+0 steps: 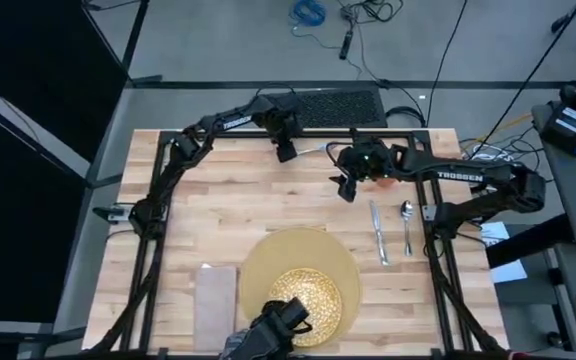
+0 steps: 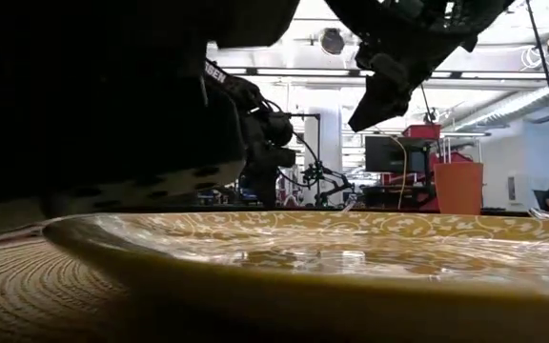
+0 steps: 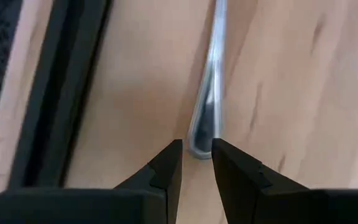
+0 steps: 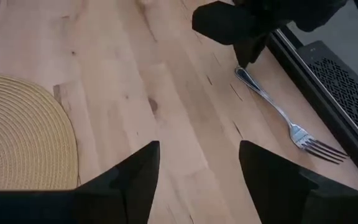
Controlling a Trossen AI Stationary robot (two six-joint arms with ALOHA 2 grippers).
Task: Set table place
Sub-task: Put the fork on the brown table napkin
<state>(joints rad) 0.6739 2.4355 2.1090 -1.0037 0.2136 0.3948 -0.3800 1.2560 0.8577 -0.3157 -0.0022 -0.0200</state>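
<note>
Fork [image 4: 289, 122] flat on table [image 1: 238, 200] at far edge, close along black frame rail [image 3: 61, 93], tines pointing toward right arm's side. Handle end [image 3: 202, 134] directly ahead of left gripper [image 3: 197, 163], fingers [image 3: 169, 167] slightly apart and straddling handle tip, not clamped on it. In high view left gripper [image 1: 286, 150] just inside far rail, near black grille mat [image 1: 336, 106] beyond table. Right gripper [image 1: 348, 187] raised over far part of table, near fork, fingers [image 4: 132, 171] wide apart, holding nothing. Orange cup [image 1: 380, 181] partly hidden under right arm; seen in low view [image 2: 458, 188] upright at far side. Knife [image 1: 377, 232] and spoon [image 1: 407, 224] lying side by side, apart, right of placemat [image 1: 278, 255], well away from fork. Yellow speckled plate [image 1: 318, 290] on placemat's near-right part, low camera mount overlapping its near edge. Napkin [image 1: 215, 300] flat left of placemat, just beside its rim. Nothing lying between left gripper and fork handle. Cables on floor beyond table.
</note>
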